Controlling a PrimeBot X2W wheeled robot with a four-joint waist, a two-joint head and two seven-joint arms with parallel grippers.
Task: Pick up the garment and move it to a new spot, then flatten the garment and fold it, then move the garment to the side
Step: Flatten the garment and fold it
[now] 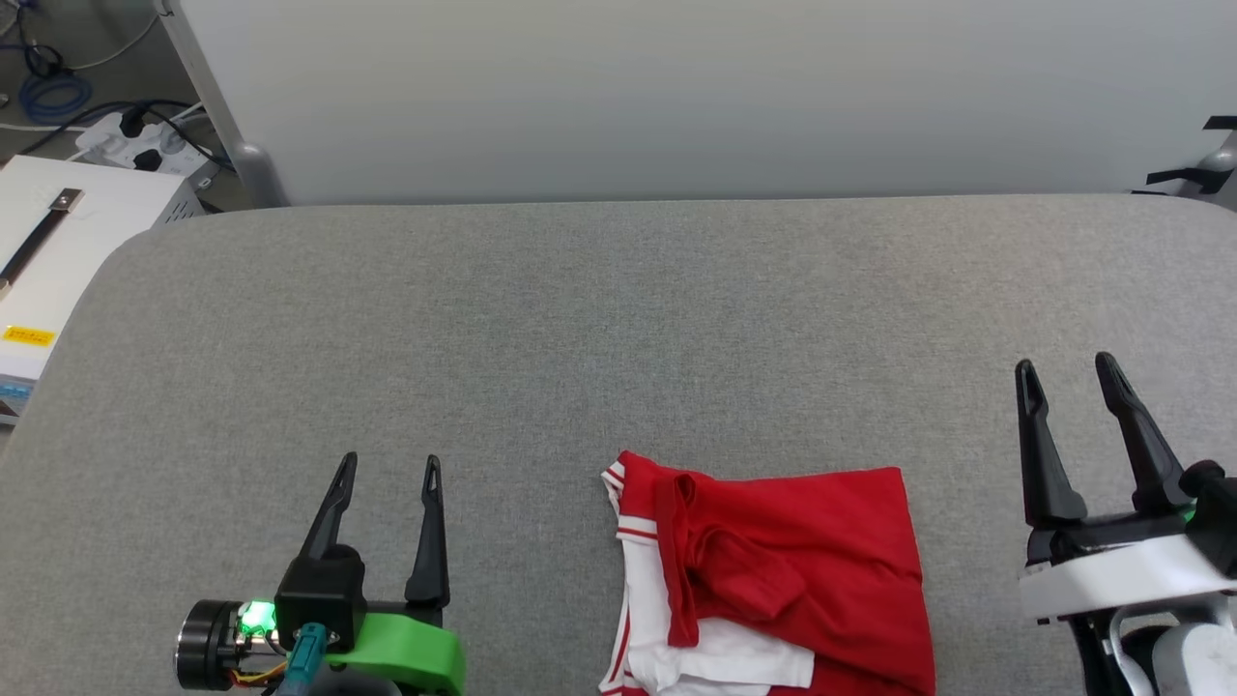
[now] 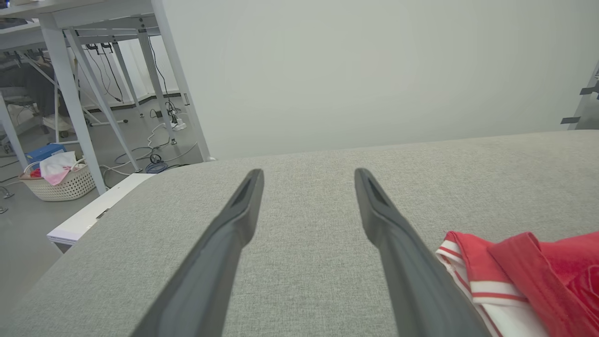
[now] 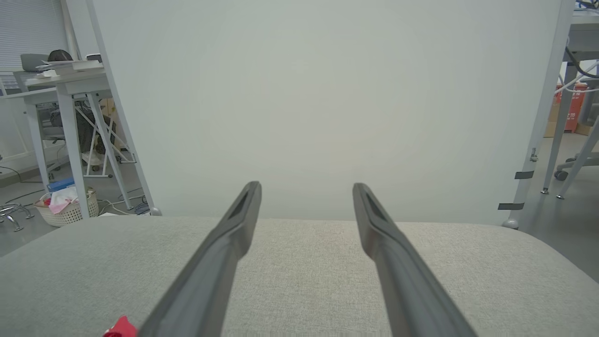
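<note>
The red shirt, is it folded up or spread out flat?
Folded. The garment lies in a compact bunch on the grey surface, red layers overlapping a white sleeve; its near edge is out of frame.

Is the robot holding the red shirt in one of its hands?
No, the red shirt lies on the grey table between the open left hand and the open right hand, touching neither.
</note>
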